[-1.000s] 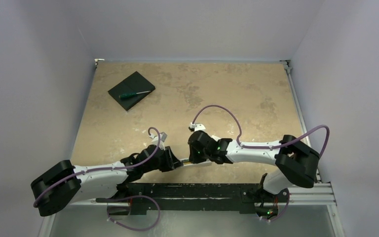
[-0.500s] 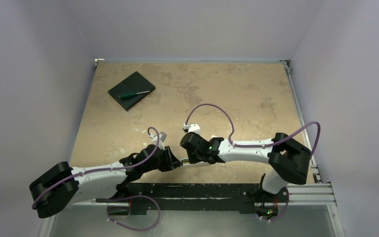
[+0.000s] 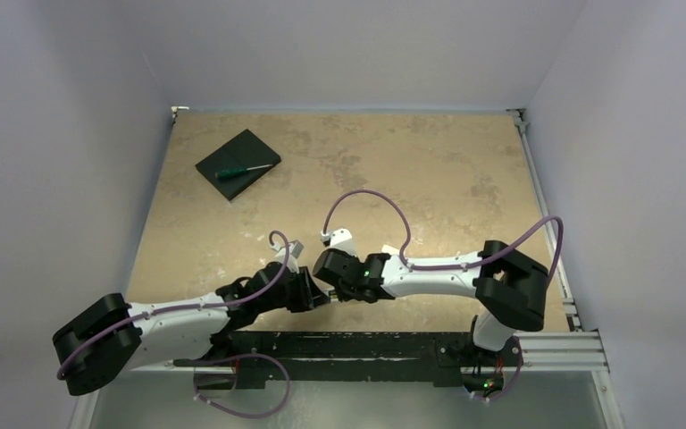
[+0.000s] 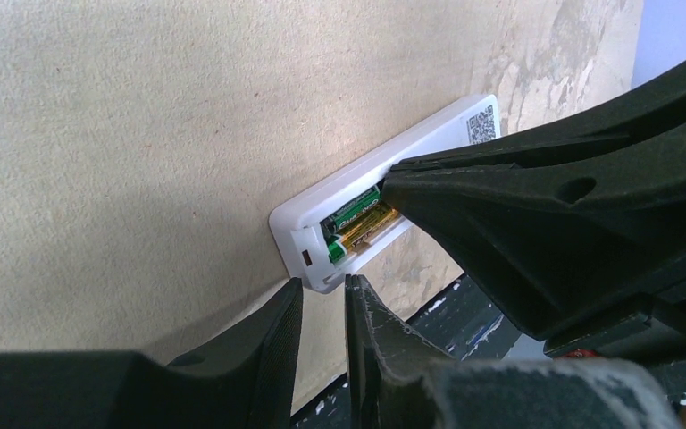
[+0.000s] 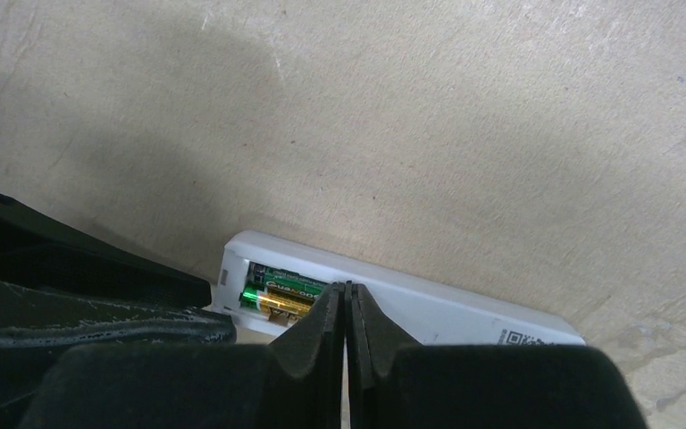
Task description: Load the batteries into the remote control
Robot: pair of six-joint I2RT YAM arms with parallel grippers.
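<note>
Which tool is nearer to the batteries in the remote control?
Right. The right tool has its shut tips at the batteries inside the remote control; the left tool is just off its end, clear of them.

Left arm (image 3: 179, 315), right arm (image 3: 433, 273): white shells, black joint housings. Purple cables (image 3: 366, 191), looped. Green indicator light (image 3: 368, 264), right wrist. Fingers (image 4: 259, 335): matt black, grey-scuffed.
</note>
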